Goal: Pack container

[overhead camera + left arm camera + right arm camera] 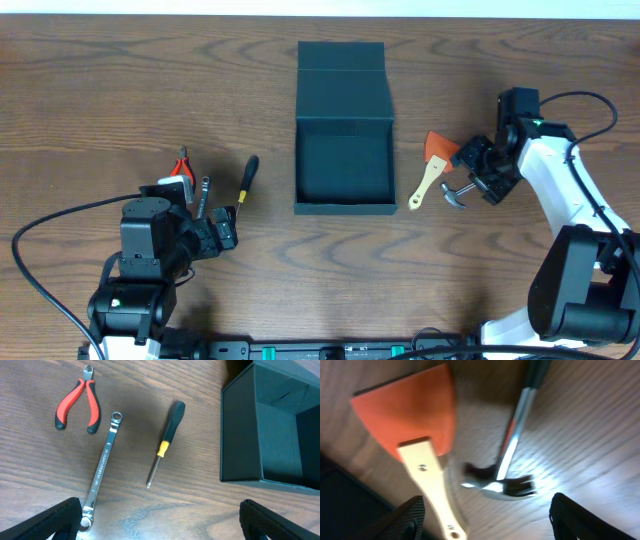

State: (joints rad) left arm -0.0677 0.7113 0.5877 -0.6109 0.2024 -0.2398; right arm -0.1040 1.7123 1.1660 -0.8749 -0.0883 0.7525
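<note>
Desk carries the box at ctr, lid flap folded back on the far side, mouth up. Inside: nothing, bare floor, so packing looks not yet begun. R end effector hovers wide open, holding nothing, right of the box, over the scraper & hammer. Likely step: pick one of these. Scraper handle & hammer head lie close, so close on one shaft only, jaws across it, clear of the other, lift straight, set it low in the box. L end effector also wide open & empty, near-left of the box, w/ wrench, pliers, screwdriver ahead of it
</note>
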